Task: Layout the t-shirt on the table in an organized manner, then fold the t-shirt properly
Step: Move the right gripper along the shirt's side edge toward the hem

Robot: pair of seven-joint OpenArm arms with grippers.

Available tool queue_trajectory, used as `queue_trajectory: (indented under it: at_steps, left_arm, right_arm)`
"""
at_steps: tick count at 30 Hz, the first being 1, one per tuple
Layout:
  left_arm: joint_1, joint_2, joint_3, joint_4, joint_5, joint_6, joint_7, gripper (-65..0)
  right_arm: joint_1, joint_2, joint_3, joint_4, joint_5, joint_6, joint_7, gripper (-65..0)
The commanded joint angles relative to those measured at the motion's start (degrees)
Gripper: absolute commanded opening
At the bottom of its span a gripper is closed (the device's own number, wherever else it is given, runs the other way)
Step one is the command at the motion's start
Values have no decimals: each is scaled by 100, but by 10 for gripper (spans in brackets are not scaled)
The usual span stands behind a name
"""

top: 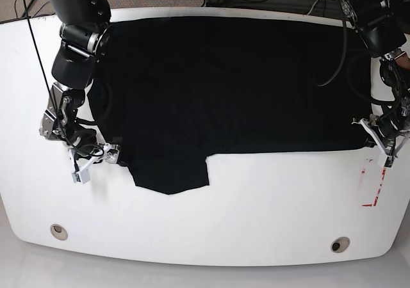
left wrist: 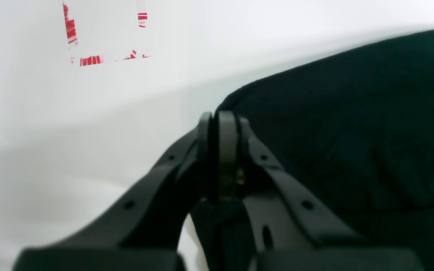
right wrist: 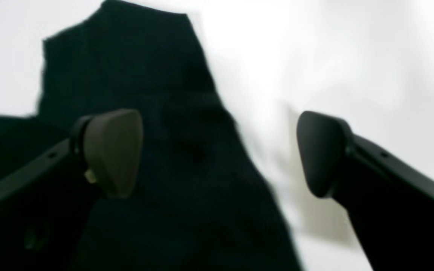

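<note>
The base view looks straight down on the whole table (top: 211, 224); both wrist views sit close above its cloth-covered edges.

Matte black arms (top: 77, 38) (looping cables)

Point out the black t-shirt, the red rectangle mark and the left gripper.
black t-shirt (top: 224, 83): base view, middle of the spread cloth.
red rectangle mark (left wrist: 90, 60): left wrist view, its near edge.
left gripper (left wrist: 217, 124): left wrist view, between the closed fingertips.
</note>
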Motion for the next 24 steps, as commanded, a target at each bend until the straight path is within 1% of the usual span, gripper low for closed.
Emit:
queue_trajectory:
  at_steps: [1, 4, 10, 12, 13, 15, 17, 18, 19, 21, 22, 23, 24]
  left_arm:
    - [-127, -120, -16, 117, -69, -3, -109, -644]
    - [-127, -120, -16, 117, -69, -3, -109, -644]
    - [-127, -120, -16, 108, -60, -3, -109, -644]
    - [-127, -120, -16, 99, -60, -3, -109, -644]
    - [-127, -120, -16, 91, -60, -3, -109, -644]
    - [-127, -120, -16, 91, -60, -3, -109, -644]
    - [-127, -120, -8, 82, -60, -3, -109, -644]
    - [-127, -120, -8, 82, -51, -3, -109, -644]
    - [-127, -111, -8, 82, -51, -3, -118, -644]
    - [-127, -111, 80, 56, -51, -3, -118, -644]
    - [-135, -111, 124, 38, -51, -3, -118, -644]
    - [-144, -111, 186, -15, -51, -3, -127, -644]
    - [-162, -111, 212, -50, -51, -3, -127, -644]
  right_arm:
    - [223, 0, -17, -225, 129, 58, 288, -36]
    - [267, -35, -17, -462, 129, 58, 446, -36]
    - [258, -70, -96, -620, 129, 58, 481, -38]
    - [241, -141, -228, -612, 129, 58, 490, -48]
    - [232, -158, -299, -603, 129, 58, 499, -70]
    - [232, -176, -387, -603, 129, 58, 525, -127]
    - [232, -185, -474, -603, 129, 58, 595, -216]
    - [223, -185, -501, -603, 129, 58, 631, -279]
    - [223, -185, -510, -603, 129, 58, 648, -319]
    - [223, -185, -527, -603, 129, 58, 675, -445]
    - [223, -176, -527, -603, 129, 58, 675, -482]
    - [223, -167, -527, -603, 129, 58, 692, -539]
    - [223, -167, -527, -603, 129, 58, 701, -568]
